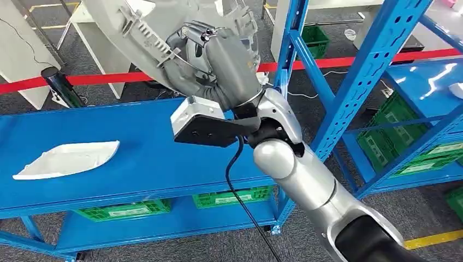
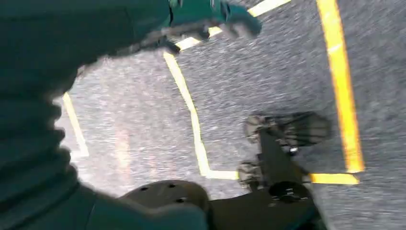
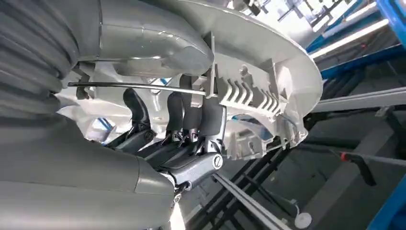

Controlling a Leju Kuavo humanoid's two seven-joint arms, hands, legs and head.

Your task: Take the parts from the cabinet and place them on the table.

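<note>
Grey plastic fills the top of your head view: the right hand (image 1: 218, 60) is wrapped around a large grey moulded part (image 1: 117, 24), holding it up in the air above the far edge of the blue table (image 1: 147, 158). From the right wrist camera you can see the thumb (image 3: 148, 40) lying over the part's ribbed inner face while the dark fingers (image 3: 191, 115) curl in behind its ribbed rim, so the grip is firm on both sides.

On the table, well to the left of the held piece, a white curved part (image 1: 68, 158) lies flat on the blue surface, apart from everything else. Under the table top, green crates (image 1: 232, 196) sit on the lower shelf.

Close on the right of your raised arm stands the blue cabinet frame (image 1: 377, 71), its slanted upright just beside the forearm. More green crates (image 1: 404, 142) rest on its lower shelf. A red barrier tape (image 1: 109, 78) runs across the far side, behind the table and the frame. A black cable (image 1: 240, 191) hangs from the wrist down past the table's near edge.

Your left hand (image 2: 210, 17) hangs over grey floor with yellow lines (image 2: 191, 120); that picture is blurred, and you cannot tell how its fingers lie.
</note>
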